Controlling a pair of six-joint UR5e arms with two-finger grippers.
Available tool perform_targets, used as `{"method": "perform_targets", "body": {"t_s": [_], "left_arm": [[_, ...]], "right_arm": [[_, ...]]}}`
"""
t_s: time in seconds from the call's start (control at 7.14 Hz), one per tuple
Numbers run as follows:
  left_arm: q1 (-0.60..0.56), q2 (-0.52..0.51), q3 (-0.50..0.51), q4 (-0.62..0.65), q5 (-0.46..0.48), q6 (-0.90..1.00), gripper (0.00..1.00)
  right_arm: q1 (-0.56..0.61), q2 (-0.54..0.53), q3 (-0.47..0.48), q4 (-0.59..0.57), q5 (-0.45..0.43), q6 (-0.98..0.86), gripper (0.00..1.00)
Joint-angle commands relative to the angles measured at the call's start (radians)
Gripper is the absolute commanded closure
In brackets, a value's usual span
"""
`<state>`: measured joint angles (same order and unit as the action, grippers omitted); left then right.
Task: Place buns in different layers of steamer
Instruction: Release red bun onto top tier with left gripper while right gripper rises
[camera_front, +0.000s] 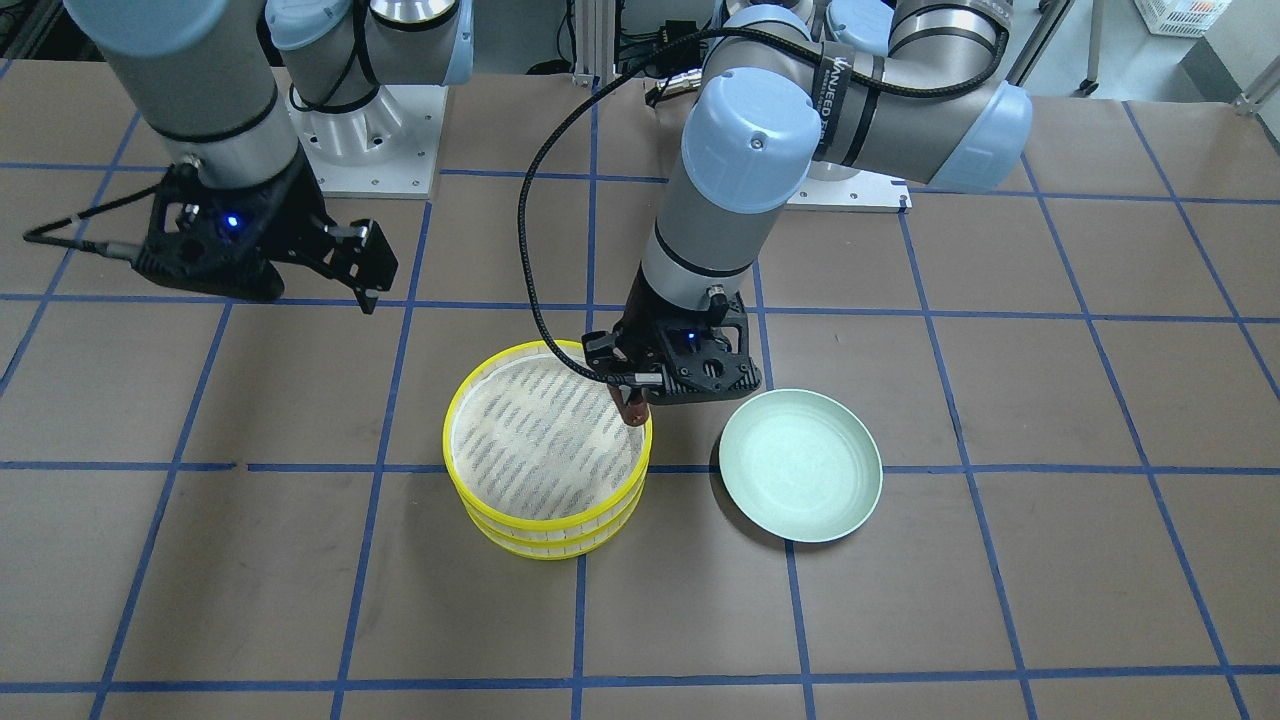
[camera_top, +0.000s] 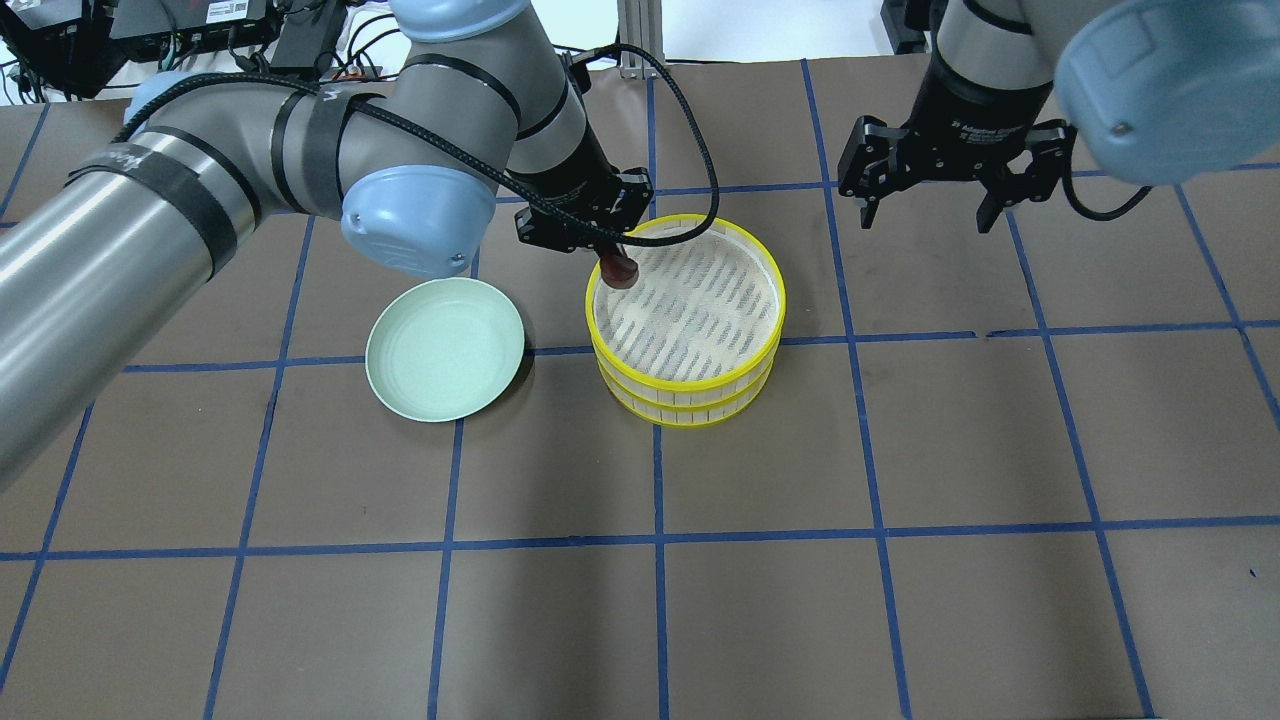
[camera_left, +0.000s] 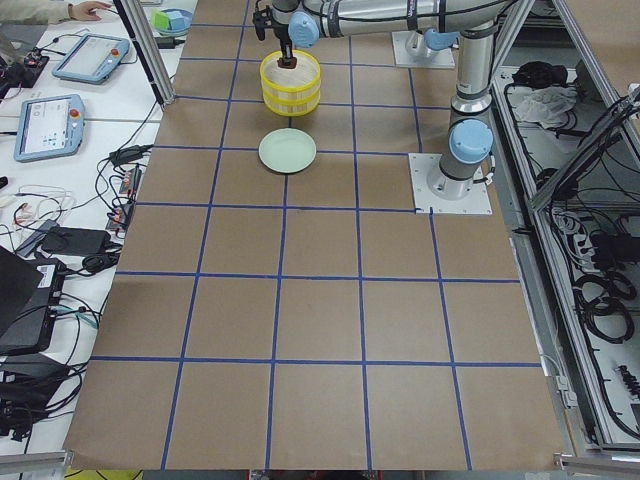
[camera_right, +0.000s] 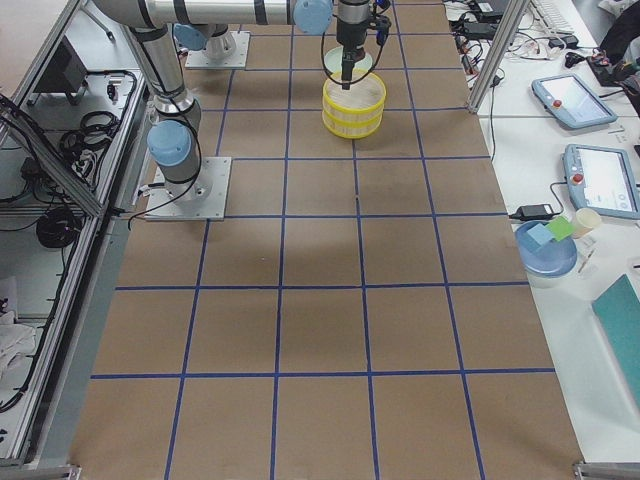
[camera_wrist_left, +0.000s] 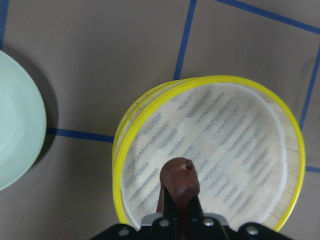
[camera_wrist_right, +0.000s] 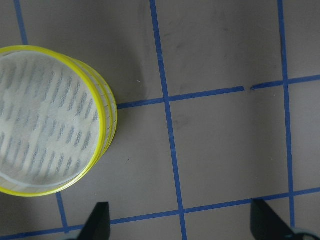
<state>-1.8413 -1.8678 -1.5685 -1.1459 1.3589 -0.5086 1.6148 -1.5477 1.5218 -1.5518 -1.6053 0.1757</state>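
Two yellow-rimmed steamer layers (camera_top: 686, 318) are stacked on the table; they also show in the front view (camera_front: 548, 455). The top layer's mesh floor (camera_wrist_left: 210, 150) holds nothing. My left gripper (camera_top: 618, 268) is shut on the dark reddish-brown bun (camera_top: 619, 269) and holds it over the top layer's rim on the plate side; the bun shows in the left wrist view (camera_wrist_left: 180, 182) and front view (camera_front: 633, 408). My right gripper (camera_top: 930, 215) is open and empty, above the table to the right of the stack (camera_wrist_right: 50, 122). The cream-white bun is out of view.
An empty pale green plate (camera_top: 445, 348) lies on the table just right of the stack in the front view (camera_front: 800, 465). Blue tape lines grid the brown table (camera_top: 900, 450). Both arm bases stand at the far edge.
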Motion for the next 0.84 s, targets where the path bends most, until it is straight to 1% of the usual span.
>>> {"method": "perform_targets", "body": {"t_s": [0.0, 0.14, 0.28, 0.56, 0.7], "left_arm": [[-0.007, -0.045, -0.010, 0.105, -0.096, -0.021, 0.81], [-0.013, -0.063, -0.013, 0.130, -0.106, -0.025, 0.42], [-0.027, -0.070, -0.012, 0.135, -0.101, -0.027, 0.00], [-0.036, -0.063, -0.011, 0.120, -0.092, -0.027, 0.00], [-0.036, -0.051, -0.010, 0.115, -0.069, -0.021, 0.00]], "right_arm": [[0.055, -0.040, -0.070, 0.084, 0.007, 0.019, 0.00], [0.075, -0.040, -0.071, 0.084, -0.005, 0.048, 0.00], [0.074, -0.035, -0.068, 0.087, -0.018, 0.042, 0.00], [0.074, -0.037, -0.058, 0.087, -0.018, 0.039, 0.00], [0.074, -0.037, -0.058, 0.087, -0.018, 0.039, 0.00]]}}
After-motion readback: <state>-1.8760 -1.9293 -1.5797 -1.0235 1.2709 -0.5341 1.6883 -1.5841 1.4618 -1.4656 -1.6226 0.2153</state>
